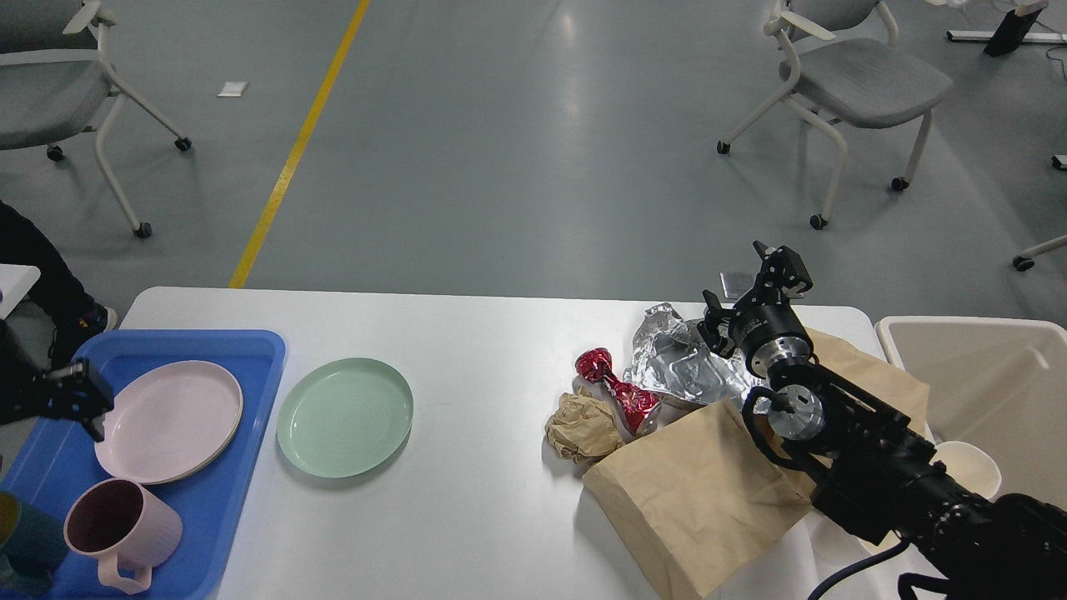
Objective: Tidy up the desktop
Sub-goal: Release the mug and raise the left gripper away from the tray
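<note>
The white desktop carries a blue tray at the left with a pink plate and a pink mug standing upright in it. A green plate lies on the desktop beside the tray. At the right lie a red foil wrapper, a crumpled brown paper ball, silver foil and a brown paper bag. My left gripper is open and empty over the tray's left side, apart from the mug. My right gripper is open and empty above the foil's far edge.
A beige bin stands off the desktop's right end. A white paper cup sits by my right arm. A teal object shows at the tray's near left corner. Grey chairs stand on the floor beyond.
</note>
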### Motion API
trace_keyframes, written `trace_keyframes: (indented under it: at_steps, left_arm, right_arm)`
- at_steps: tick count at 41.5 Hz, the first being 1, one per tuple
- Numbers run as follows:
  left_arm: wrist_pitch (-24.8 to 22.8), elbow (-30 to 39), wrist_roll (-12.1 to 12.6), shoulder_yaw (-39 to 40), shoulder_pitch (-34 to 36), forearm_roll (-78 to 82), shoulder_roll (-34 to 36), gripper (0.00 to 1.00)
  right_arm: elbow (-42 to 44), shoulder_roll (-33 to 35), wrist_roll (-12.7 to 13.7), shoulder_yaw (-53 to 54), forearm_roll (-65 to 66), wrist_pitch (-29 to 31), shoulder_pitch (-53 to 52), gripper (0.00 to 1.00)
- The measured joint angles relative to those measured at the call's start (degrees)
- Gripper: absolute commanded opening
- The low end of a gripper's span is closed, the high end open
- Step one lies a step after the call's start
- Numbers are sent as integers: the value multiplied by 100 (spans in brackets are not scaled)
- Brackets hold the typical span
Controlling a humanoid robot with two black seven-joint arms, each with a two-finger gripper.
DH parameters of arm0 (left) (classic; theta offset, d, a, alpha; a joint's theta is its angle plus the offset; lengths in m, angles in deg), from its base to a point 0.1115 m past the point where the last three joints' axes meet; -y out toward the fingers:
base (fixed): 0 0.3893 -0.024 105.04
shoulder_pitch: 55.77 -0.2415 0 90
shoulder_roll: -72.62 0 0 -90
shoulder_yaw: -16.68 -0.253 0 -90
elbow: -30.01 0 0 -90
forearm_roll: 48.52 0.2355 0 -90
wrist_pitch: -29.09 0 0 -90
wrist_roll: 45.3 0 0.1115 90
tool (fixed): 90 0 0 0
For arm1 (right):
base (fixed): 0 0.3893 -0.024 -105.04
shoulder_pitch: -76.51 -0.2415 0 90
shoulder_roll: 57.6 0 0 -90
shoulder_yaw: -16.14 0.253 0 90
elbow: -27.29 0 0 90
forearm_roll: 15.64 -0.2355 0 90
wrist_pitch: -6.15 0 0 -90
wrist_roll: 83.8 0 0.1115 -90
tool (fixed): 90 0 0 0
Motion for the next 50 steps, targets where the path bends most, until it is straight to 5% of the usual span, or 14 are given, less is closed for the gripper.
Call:
trace_keyframes:
  at_steps: [12,21,31,40,50]
  left_arm:
    - [0,807,-9,-600,1698,-46,-841,93]
    - [0,1224,-8,-409,2232,-52,-1171,93]
    - [5,1133,67,810,1327,-53,-1299,93]
    - [969,817,106,1393,283,-46,-1746,93]
    - [1204,21,106,1698,-656,-47,-2131,93]
  right_arm:
    - [0,0,0,2,0,0,-1,100]
    - [0,0,0,-2,0,0,-5,100]
    - [0,0,0,1,0,0,-4,100]
    - [0,0,0,2,1,0,-1,100]
    - [0,0,0,3,0,0,-1,100]
